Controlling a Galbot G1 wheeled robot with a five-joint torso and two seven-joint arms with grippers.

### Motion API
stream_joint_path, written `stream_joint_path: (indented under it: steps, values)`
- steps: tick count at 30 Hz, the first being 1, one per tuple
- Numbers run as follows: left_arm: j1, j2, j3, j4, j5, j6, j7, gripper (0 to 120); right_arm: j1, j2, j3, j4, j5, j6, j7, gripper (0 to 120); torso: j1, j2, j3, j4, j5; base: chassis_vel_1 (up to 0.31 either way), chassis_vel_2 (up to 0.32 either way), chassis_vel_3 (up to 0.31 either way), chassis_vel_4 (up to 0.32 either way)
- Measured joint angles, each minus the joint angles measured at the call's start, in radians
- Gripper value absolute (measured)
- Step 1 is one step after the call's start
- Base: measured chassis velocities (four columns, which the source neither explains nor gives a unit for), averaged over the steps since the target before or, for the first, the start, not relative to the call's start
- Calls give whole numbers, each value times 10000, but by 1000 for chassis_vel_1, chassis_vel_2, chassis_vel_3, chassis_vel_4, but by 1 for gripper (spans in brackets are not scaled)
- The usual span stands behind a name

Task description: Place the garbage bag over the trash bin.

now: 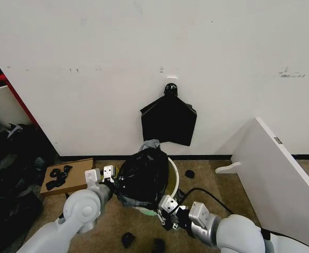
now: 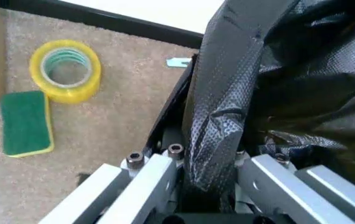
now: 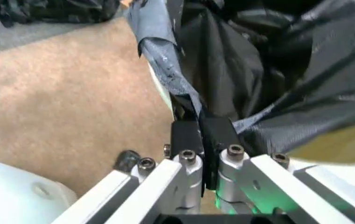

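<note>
**Black bag gripped from both sides at the bin**

Black, glossy, crinkled plastic: we're holding the garbage bag (image 1: 142, 178) bunched over the trash bin (image 1: 173, 176), which is sitting on tan carpet (image 1: 217, 182) against the white wall (image 1: 91, 63). Our left gripper (image 2: 212, 184) is clenching a fold of the embossed film between its jaws on the bag's left side. Our right gripper (image 3: 210, 156) is pinching a thin twisted strip of the bag's edge, jaws nearly closed on it, at the bin's front right. The bin is round, white, smooth-walled; the bag is covering most of its mouth, leaving only the right rim arc exposed. We can't tell what's inside. Near the left gripper, a yellow tape roll (image 2: 65, 70) and a green sponge (image 2: 26, 123) are lying on the carpet.
</note>
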Motion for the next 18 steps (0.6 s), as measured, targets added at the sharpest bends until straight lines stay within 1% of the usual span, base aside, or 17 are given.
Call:
stream_joint_path:
  steps: [3, 6, 9, 14, 18]
  values:
    - [-95, 89, -62, 6, -144, 91, -84, 1, 35, -1, -29, -167, -144, 101, -71, 0, 0, 0, 0, 0, 0, 0, 0, 0, 0]
    - [-427, 137, -249, 91, -513, 110, -401, 1, 97, -47, -209, -346, -508, 151, -197, 0, 0, -1, 0, 2, 0, 0, 0, 0, 0]
    - [-635, 87, -353, 142, -662, 24, -599, 1, 37, -117, -355, -301, -807, 212, -298, 0, 0, 0, 0, -2, 1, 0, 0, 0, 0]
    - [-647, -38, -423, 71, -764, -336, -796, 1, -50, -125, -535, -94, -1364, 332, -351, 0, 0, 0, 0, -1, -1, 0, 0, 0, 0]
    - [-469, -52, -469, -151, -958, -236, -876, 1, 51, 14, -669, -375, -1546, 275, -307, 0, 0, 0, 0, -1, -1, 0, 0, 0, 0]
